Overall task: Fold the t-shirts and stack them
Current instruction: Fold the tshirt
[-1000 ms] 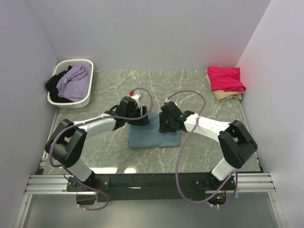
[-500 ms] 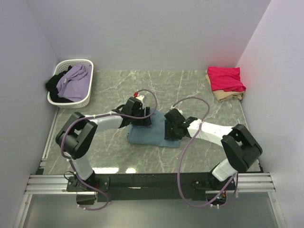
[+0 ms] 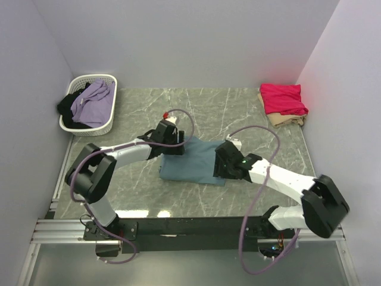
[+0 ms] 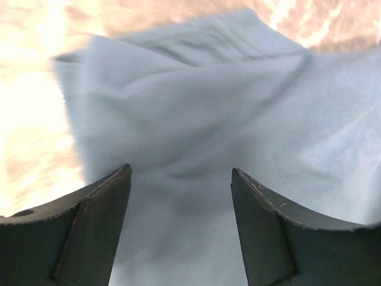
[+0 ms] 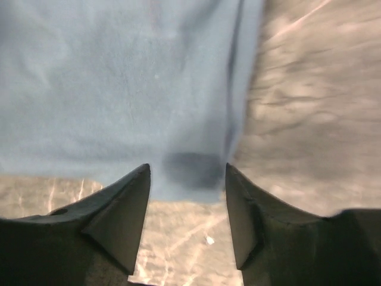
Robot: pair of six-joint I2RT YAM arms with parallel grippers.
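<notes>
Left wrist view: left pincer (image 4: 180,171) spread and empty above the folded dusty teal-blue cloth t-shirt (image 3: 193,161); right pincer (image 5: 187,167) likewise spread over its near right corner. This shirt lies mid-way along the grey marble-patterned table (image 3: 238,113). At the far right corner, the bright crimson-pink t-shirt (image 3: 283,98) tops the pale beige t-shirt (image 3: 286,121).

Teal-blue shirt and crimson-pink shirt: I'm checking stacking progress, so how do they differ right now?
The teal-blue shirt lies at the middle of the table, the crimson-pink shirt in its far right corner. The crimson-pink shirt rests on a beige shirt; the teal-blue shirt lies straight on the table. Both are folded.
</notes>
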